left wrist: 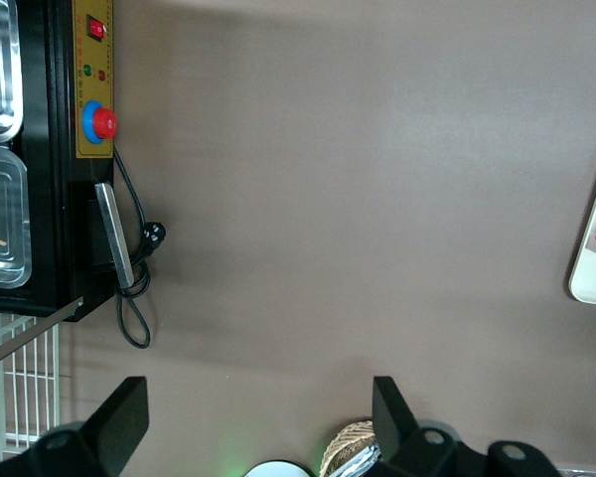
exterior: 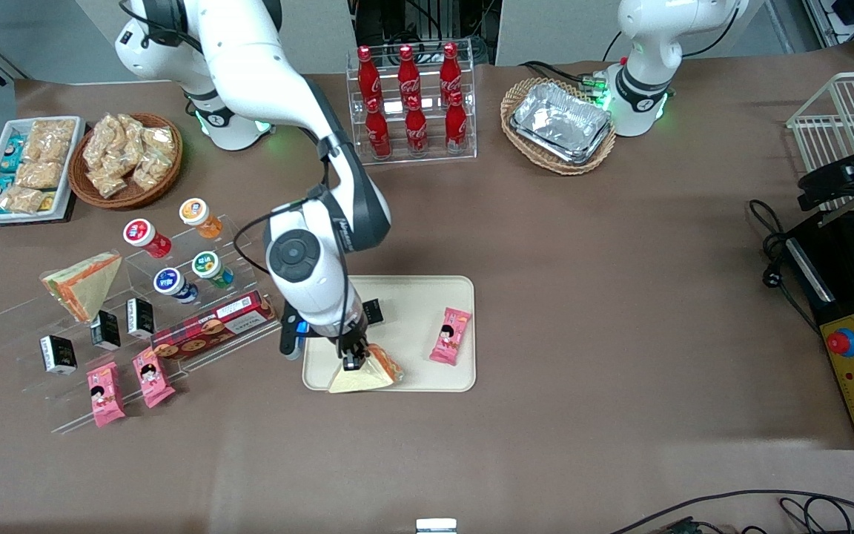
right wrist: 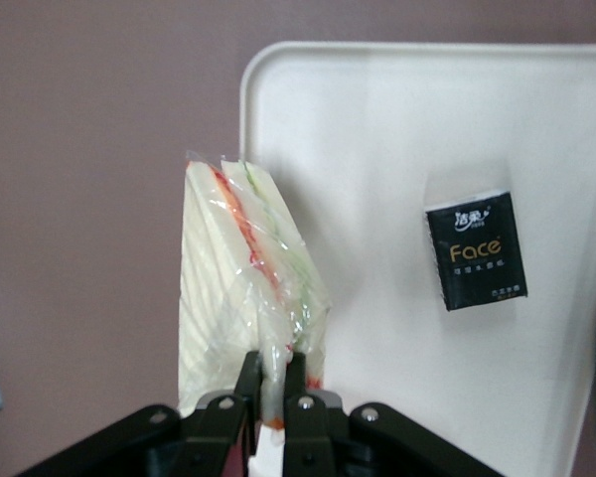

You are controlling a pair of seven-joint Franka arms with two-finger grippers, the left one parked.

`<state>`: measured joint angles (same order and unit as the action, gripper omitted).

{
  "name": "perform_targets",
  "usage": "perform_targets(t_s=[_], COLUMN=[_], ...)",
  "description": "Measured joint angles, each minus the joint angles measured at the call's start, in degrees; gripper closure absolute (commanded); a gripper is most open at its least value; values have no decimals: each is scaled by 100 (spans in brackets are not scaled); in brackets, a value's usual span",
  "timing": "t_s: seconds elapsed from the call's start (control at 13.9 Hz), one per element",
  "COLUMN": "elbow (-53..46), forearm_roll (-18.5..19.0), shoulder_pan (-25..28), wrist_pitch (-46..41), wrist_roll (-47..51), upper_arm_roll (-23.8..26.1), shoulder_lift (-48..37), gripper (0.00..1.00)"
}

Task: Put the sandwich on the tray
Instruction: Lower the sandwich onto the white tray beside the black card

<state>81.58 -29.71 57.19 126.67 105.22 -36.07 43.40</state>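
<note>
While the gripper (exterior: 353, 362) pinches the sandwich (exterior: 365, 375) by its wrapped corner, the wedge hangs over the tray (exterior: 412, 311) edge nearest the front camera, long axis running from the fingers toward twelve o'clock in the wrist view, partly overhanging the bench (exterior: 545, 445).

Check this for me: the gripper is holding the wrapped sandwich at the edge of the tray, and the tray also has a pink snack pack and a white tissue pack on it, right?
Not quite: the tissue pack is black, not white, as the right wrist view shows. The rest stands: the gripper is shut on the wrapped sandwich at the edge of the tray, which also carries a pink snack pack.
</note>
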Motion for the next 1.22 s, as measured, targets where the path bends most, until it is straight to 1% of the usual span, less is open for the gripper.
perform_targets(t_s=[0.14,0.36,0.5,0.57,0.65,1.22], elbow=[1,-1,-5,-18,-36,-140], forearm_roll=[-2,-4,-4,-4,-4,-4], shoulder_pan=[-15,-19,-19,-24,-40,-230], wrist_pitch=[184,327,334,334,334,339], wrist_roll=[265,401,397,378,367,29], upper_arm_roll=[165,331,358,356,355,241], shoulder_lift=[222,455,477,477,477,401], gripper=[100,100,48,39,26,25])
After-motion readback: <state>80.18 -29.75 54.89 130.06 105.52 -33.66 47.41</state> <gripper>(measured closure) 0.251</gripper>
